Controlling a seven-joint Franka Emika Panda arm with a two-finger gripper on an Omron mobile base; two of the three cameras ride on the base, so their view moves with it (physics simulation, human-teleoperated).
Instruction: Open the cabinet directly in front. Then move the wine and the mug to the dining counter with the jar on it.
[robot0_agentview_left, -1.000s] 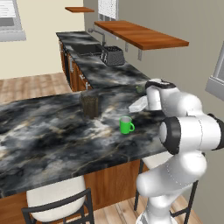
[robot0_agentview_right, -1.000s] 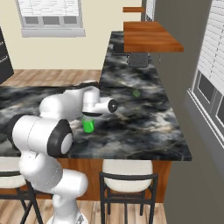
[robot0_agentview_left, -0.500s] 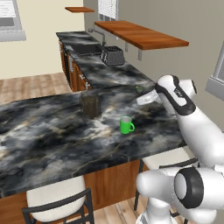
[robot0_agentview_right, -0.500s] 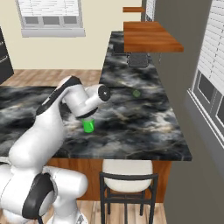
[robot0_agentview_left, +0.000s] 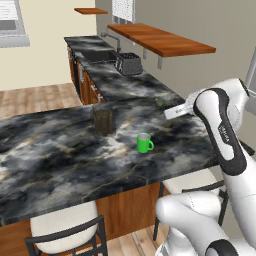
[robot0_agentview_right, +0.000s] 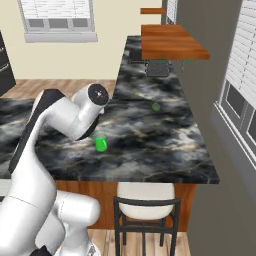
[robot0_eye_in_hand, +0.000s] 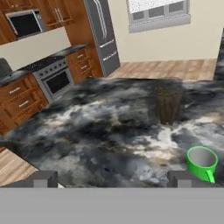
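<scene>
gripper (robot0_eye_in_hand: 112, 179): my jaws wide apart, holding nothing | mug (robot0_eye_in_hand: 202, 162): upright on tabletop (robot0_eye_in_hand: 100, 144), lower right of frame | jar (robot0_eye_in_hand: 168, 104): beyond mug, apart

The white arm is rising in a tall bend and reaching over the dining counter (robot0_agentview_left: 60, 150). The gripper (robot0_eye_in_hand: 111, 178) is standing with jaws wide apart, gripping nothing, above the counter.
</scene>
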